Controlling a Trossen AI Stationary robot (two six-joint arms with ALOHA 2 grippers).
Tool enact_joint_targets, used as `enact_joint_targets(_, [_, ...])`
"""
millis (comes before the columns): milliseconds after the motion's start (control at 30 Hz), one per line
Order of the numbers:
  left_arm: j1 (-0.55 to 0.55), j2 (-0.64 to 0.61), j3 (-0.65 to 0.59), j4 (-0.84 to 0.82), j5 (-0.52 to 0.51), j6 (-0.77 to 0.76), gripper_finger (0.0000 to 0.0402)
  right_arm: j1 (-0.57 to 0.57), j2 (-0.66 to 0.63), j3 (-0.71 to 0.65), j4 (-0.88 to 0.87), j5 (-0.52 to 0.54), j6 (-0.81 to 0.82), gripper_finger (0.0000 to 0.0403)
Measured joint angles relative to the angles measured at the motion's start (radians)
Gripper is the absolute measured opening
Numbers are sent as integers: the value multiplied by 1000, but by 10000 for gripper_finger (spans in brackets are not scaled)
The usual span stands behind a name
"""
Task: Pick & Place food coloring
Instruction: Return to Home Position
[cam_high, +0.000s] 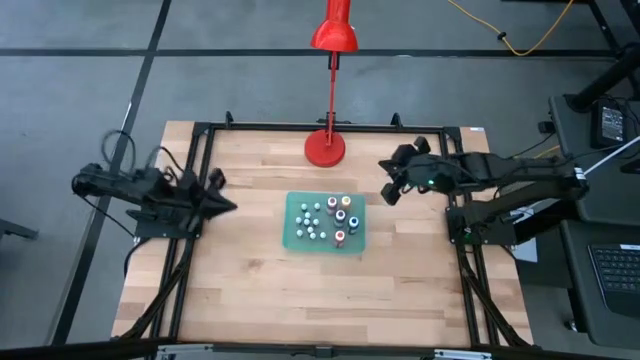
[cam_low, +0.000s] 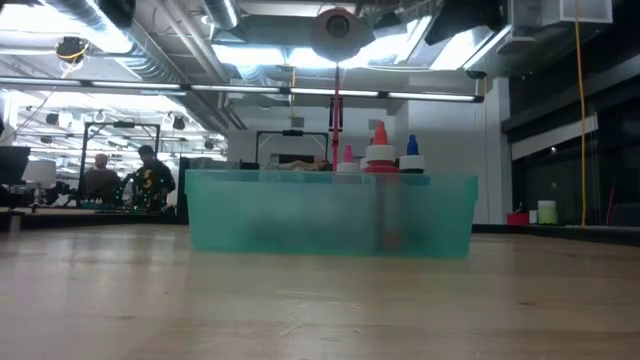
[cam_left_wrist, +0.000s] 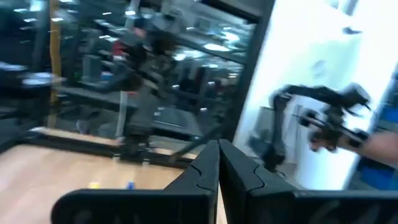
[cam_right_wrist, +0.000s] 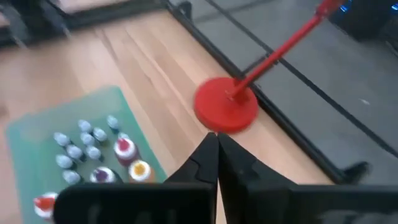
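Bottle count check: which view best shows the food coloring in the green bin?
High view: looks down into the translucent green plastic bin, every small food coloring bottle separate. Right wrist view crops the cluster; low view shows only tall caps above the wall; left wrist view, nothing identifiable.

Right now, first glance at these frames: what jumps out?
The green bin at the middle of the table is packed with food coloring bottles, small white caps on one side and bigger coloured caps on the other. Behind it, the red lamp stands on its round base near the table's far edge. The left tool and right tool sit shut on either side of the bin, holding nothing.
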Motion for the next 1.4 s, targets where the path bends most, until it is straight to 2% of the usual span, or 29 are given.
enact_joint_targets(67, [19, -10, -93, 98, 45, 10, 2, 0, -53, -86, 109, -7, -17, 8])
enact_joint_targets(233, [116, -104, -175, 121, 58, 0, 2, 0, -135, -240, 280, -52, -51, 8])
enact_joint_targets(400, [255, -231, -179, -6, 125, 1, 2, 0, -164, -313, 331, -57, -50, 6])
enact_joint_targets(500, [318, -229, -198, -37, 179, -55, 1, 0, -163, -328, 336, -91, -60, 9])
enact_joint_targets(567, [341, -214, -243, 67, 232, -89, 2, 0, -164, -338, 343, -111, -77, 10])
enact_joint_targets(633, [357, -216, -326, 152, 243, -127, 2, 0, -167, -352, 342, -124, -80, 10])
enact_joint_targets(700, [371, -219, -402, 286, 236, -157, 1, 0, -171, -364, 348, -141, -79, 11])
enact_joint_targets(733, [378, -224, -410, 291, 209, -161, 1, 0, -176, -372, 352, -148, -78, 11])
enact_joint_targets(933, [369, -226, -410, 243, 93, -65, 1, 0, -195, -400, 349, -216, -104, 11])
enact_joint_targets(1133, [354, -230, -410, 62, -19, 30, 1, 0, -238, -432, 350, -221, -131, 11])
enact_joint_targets(1300, [354, -212, -410, 6, 43, 71, 2, 0, -299, -479, 362, -223, -135, 12])
enact_joint_targets(1400, [354, -190, -410, -2, 80, 133, 2, 0, -350, -533, 447, -251, -186, 12])
